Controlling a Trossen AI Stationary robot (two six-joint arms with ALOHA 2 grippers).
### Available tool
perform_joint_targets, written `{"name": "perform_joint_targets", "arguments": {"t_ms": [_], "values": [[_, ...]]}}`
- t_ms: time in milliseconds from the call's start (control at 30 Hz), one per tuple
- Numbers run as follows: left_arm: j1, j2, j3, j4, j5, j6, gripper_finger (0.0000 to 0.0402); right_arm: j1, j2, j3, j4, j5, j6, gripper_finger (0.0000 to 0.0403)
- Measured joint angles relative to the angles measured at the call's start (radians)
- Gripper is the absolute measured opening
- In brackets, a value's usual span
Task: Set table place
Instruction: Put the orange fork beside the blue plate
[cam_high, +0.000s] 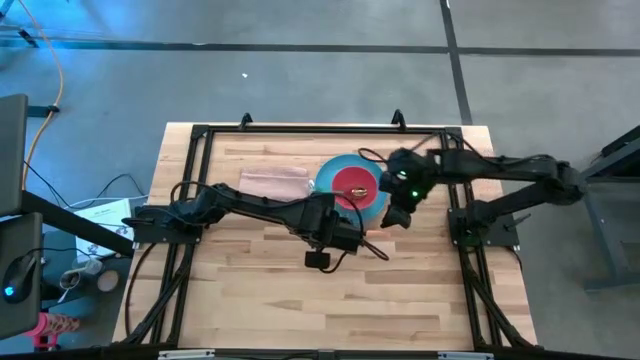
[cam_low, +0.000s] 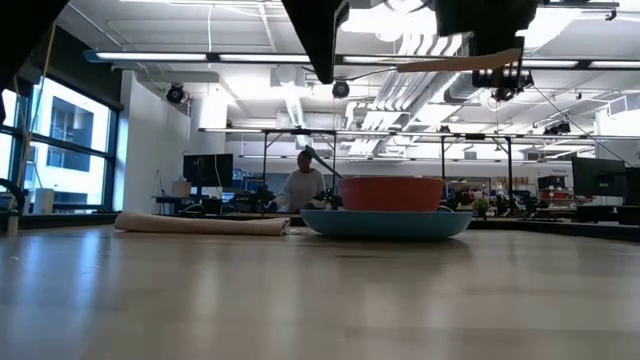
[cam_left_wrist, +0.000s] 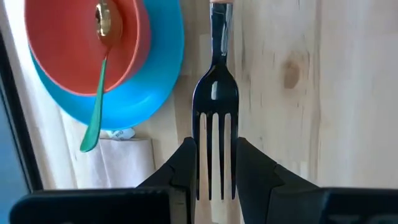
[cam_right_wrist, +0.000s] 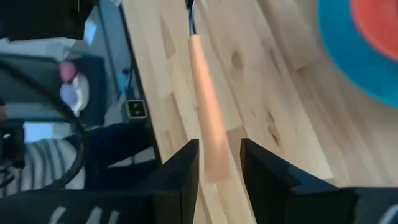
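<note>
The silver fork with the orange handle (cam_left_wrist: 216, 93) hangs level high above the table in the low view (cam_low: 455, 62), between my two grippers. My left gripper (cam_left_wrist: 216, 168) is shut on its tine end, near the plate in the high view (cam_high: 355, 235). My right gripper (cam_right_wrist: 219, 162) is open, with its fingers on either side of the handle's free end (cam_right_wrist: 211, 155); in the high view it is just right of the plate (cam_high: 396, 217). The red bowl (cam_high: 352, 183) sits in the blue plate (cam_high: 325, 178). The green-handled spoon (cam_left_wrist: 99, 81) lies in the bowl, its handle over the rim. The beige napkin (cam_high: 272, 182) lies flat left of the plate. My left gripper pinches the fork's tines (cam_left_wrist: 216, 149) between its two fingers, which lie along the fork. The fork sticks straight out ahead of the fingers, handle away from them, level and lifted clear of the table.
The plate (cam_low: 385, 222) and napkin (cam_low: 200, 224) lie toward the table's far side. Bare wood (cam_high: 330, 300) stretches toward the near edge. The black frame (cam_high: 300, 130) runs round the top. A person shows far off in the room in the low view.
</note>
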Motion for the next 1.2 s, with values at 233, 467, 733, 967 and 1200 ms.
{"name": "perform_joint_targets", "arguments": {"t_ms": [233,467,733,967,1200], "values": [[-0.015,0.0,0.0,0.0,-0.001,-0.014,0.0061,-0.084,0.168,0.048,0.115,-0.238,-0.125,0.0108],[-0.021,0.0,0.0,0.0,-0.017,-0.03,0.0061,-0.094,0.343,0.114,0.133,-0.387,-0.214,0.0108],[-0.029,0.0,0.0,0.0,-0.027,-0.031,0.0061,-0.094,0.416,0.143,0.122,-0.456,-0.266,0.0108],[-0.035,0.0,0.0,0.001,-0.032,-0.03,0.0061,-0.08,0.438,0.143,0.099,-0.506,-0.294,0.0108],[-0.044,0.0,0.0,0.0,-0.055,-0.023,0.0061,-0.063,0.442,0.143,0.015,-0.524,-0.312,0.0108]]}}
